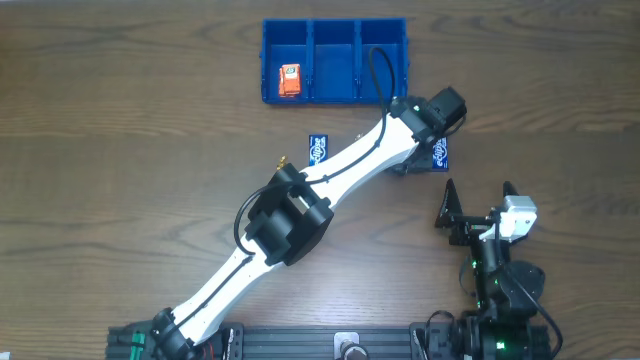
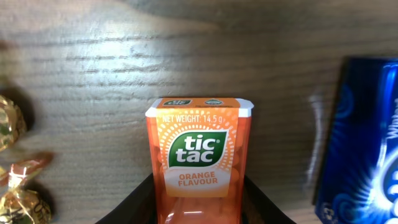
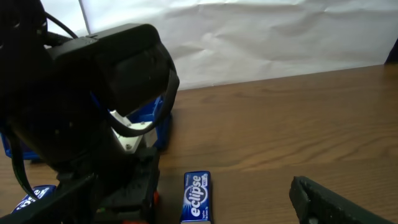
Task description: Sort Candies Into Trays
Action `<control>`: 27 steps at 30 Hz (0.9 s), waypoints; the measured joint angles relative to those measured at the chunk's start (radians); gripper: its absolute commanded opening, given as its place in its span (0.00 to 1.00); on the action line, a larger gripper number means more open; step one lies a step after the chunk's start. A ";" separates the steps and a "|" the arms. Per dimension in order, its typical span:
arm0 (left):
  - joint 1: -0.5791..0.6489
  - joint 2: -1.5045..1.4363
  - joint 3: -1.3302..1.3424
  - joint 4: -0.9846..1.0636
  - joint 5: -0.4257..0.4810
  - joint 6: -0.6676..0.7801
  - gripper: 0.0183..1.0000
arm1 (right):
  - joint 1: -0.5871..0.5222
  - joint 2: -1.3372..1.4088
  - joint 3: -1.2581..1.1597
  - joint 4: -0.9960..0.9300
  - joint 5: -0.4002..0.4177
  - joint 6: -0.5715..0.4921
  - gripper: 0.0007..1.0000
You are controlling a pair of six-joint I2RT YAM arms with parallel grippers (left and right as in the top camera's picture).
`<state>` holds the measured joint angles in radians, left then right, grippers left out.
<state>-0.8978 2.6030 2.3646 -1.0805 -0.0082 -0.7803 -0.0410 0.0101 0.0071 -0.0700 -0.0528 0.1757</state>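
Candy box [image 2: 199,149], orange, clamped btw. fingers of left gripper [image 2: 199,194], centre-right in top view; blue pack [image 2: 357,143] beside. Right gripper [image 1: 478,203], lower right: jaws wide apart, empty. Blue tray [image 1: 335,23] top centre, 2nd orange box [image 1: 290,80] in left compartment.

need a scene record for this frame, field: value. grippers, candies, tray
left gripper: shut on an orange candy box, beside one blue mint pack
right gripper: open, empty, near its own base
tray: blue, three compartments
tray contents: second orange box in the left compartment; middle bare; right partly hidden by a cable
loose on table: blue mint packs; gold-wrapped candies near the held box
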 measured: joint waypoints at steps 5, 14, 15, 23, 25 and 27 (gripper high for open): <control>0.014 0.008 0.097 -0.077 -0.041 0.018 0.33 | 0.000 0.000 0.000 0.000 0.000 0.000 1.00; 0.195 -0.151 0.133 -0.084 -0.128 0.135 0.32 | 0.000 0.000 0.000 0.000 0.000 0.000 1.00; 0.222 -0.180 0.133 -0.084 -0.134 0.152 0.32 | 0.000 0.000 0.000 0.000 0.000 0.000 1.00; 0.457 -0.322 0.157 -0.086 -0.147 0.291 0.32 | 0.000 0.000 0.000 0.000 0.000 0.000 1.00; 0.497 -0.315 0.126 -0.083 -0.137 0.323 0.32 | 0.000 0.000 0.000 0.000 0.000 0.000 1.00; 0.509 -0.307 0.088 -0.060 -0.124 0.348 0.32 | 0.000 0.000 0.000 0.000 0.000 0.000 1.00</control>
<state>-0.3885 2.2959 2.4527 -1.1400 -0.1326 -0.4320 -0.0410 0.0101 0.0071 -0.0700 -0.0528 0.1757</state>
